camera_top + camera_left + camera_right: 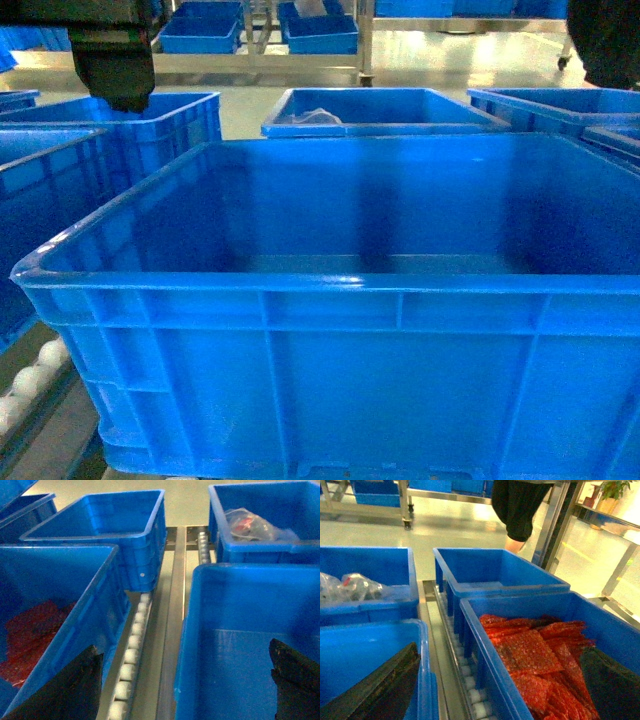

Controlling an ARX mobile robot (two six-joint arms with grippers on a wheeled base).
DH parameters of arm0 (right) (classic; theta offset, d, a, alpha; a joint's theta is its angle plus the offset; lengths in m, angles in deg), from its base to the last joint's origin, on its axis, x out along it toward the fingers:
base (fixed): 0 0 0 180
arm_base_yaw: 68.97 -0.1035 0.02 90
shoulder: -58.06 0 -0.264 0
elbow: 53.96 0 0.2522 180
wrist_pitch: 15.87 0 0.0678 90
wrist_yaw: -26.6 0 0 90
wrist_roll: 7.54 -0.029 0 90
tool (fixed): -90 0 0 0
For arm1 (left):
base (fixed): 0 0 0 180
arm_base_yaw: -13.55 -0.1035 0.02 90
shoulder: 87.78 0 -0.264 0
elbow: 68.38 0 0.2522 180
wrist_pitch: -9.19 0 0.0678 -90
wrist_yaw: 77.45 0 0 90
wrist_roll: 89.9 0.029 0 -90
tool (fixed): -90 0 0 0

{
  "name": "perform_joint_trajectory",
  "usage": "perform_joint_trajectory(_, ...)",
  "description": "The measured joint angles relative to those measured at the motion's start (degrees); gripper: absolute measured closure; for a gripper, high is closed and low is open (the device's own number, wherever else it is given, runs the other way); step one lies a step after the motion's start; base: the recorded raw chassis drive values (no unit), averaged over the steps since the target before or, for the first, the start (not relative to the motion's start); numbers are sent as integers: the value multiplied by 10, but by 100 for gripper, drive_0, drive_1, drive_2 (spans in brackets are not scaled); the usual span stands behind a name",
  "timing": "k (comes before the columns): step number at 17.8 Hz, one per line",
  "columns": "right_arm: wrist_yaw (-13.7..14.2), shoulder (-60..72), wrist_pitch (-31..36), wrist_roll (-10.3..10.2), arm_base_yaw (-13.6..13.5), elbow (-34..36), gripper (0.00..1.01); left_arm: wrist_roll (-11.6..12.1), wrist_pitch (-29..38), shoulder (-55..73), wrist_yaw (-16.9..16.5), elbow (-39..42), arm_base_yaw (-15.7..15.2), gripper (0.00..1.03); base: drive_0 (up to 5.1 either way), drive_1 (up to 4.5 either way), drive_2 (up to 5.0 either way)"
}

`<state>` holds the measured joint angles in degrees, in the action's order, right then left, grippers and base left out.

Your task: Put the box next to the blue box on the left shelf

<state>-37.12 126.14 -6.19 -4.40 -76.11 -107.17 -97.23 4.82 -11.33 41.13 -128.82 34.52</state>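
Box (330,300) sits on the roller shelf (131,650) between neighbouring crates; I'd keep it square to the rails. Both grippers' jaws stand spread, holding nothing.

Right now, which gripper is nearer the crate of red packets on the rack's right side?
Right gripper. One of its fingers hangs over that crate; the left gripper sits across the big empty box, at its opposite rim.

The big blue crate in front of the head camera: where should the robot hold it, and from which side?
Probably by the thick rounded rim of the crate, one gripper on each side wall, coming from above. The crate is wide, open and empty, so the rim is free to grip.
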Motion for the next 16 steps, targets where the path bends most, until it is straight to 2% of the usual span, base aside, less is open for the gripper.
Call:
perform_joint_trajectory(1,18,1,4,10,-9,23,4,10,-9,0,23,5,0,5,0,0,0)
perform_joint_trajectory(4,23,8,4,17,-7,36,3,18,-8,0,32,7,-3,5,0,0,0)
perform_joint_trajectory(5,-14,7,47,12,2,46,7,18,-7,0,31,7,-2,5,0,0,0)
perform_joint_trajectory(6,-122,-7,122,-7,21,85,20,38,147,-4,-40,58,-18,15,0,0,0)
perform_joint_trajectory(7,-184,-35,149,-15,29,129,31,52,239,-26,-90,123,-38,26,0,0,0)
perform_joint_trajectory(8,-216,-58,161,-21,33,166,44,59,306,-56,-125,186,-57,39,0,0,0)
perform_joint_trajectory(9,-233,-78,168,-23,37,198,58,63,344,-89,-147,228,-77,54,0,0,0)
perform_joint_trajectory(10,-261,-100,170,-23,63,224,71,63,350,-118,-163,258,-90,66,0,0,0)
perform_joint_trajectory(11,-257,-123,171,-24,76,247,84,63,350,-143,-176,289,-102,80,0,0,0)
perform_joint_trajectory(12,-261,-145,171,-25,75,266,97,63,347,-162,-188,314,-114,92,0,0,0)
perform_joint_trajectory(13,-263,-165,165,-25,71,283,99,63,344,-187,-199,336,-124,103,0,0,0)
perform_joint_trajectory(16,-263,-228,142,-25,71,324,100,63,322,-257,-224,381,-150,102,0,0,0)
